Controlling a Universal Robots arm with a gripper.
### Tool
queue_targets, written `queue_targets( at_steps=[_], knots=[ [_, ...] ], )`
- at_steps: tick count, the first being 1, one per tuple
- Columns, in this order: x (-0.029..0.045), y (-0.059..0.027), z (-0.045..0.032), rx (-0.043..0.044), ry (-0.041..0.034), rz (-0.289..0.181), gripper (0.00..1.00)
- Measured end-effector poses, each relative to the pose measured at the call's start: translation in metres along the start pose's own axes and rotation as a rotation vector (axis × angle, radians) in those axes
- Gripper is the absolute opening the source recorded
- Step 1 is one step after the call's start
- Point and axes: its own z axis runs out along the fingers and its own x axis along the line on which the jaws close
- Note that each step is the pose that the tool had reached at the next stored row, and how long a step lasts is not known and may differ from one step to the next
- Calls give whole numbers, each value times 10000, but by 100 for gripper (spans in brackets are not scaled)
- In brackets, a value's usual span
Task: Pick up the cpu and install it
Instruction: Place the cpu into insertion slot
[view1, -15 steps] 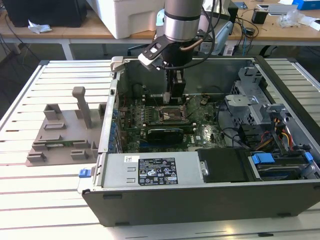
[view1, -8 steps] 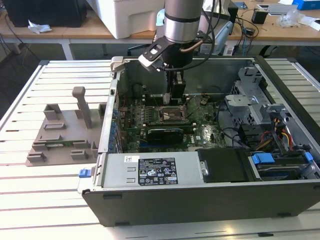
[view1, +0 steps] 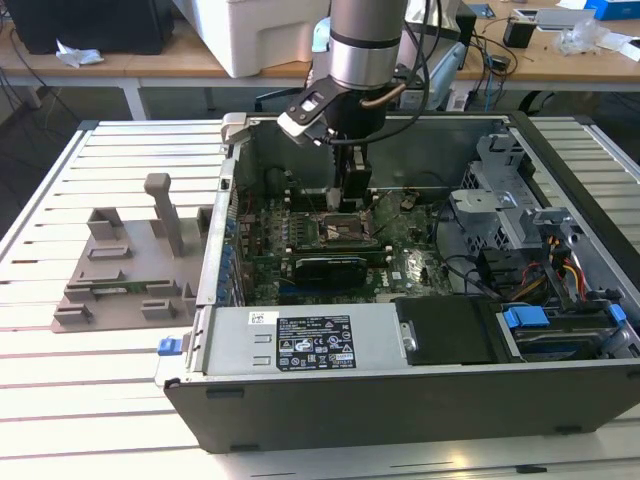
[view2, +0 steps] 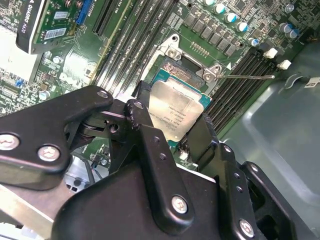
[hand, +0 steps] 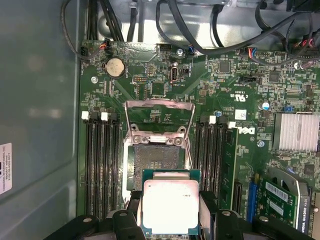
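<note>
The hand (hand: 170, 214) pinches the cpu (hand: 169, 200) close by the open socket (hand: 156, 159); the install step, seemingly calling for square alignment

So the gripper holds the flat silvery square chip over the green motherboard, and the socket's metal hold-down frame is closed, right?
No: the first wrist view shows the metal hold-down frame flipped open. The gripper does hold the flat silvery square chip over the green motherboard.

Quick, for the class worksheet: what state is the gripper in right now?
The gripper is shut on the cpu, holding it just over the open socket.
</note>
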Motion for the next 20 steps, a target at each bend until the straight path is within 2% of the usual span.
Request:
queue_targets(
  at_steps=[10, 16, 20],
  knots=[
    [3, 30, 89, 6, 2, 0, 54],
    [91, 99, 125, 6, -7, 0, 54],
    [92, 107, 152, 13, -8, 0, 54]
  ],
)
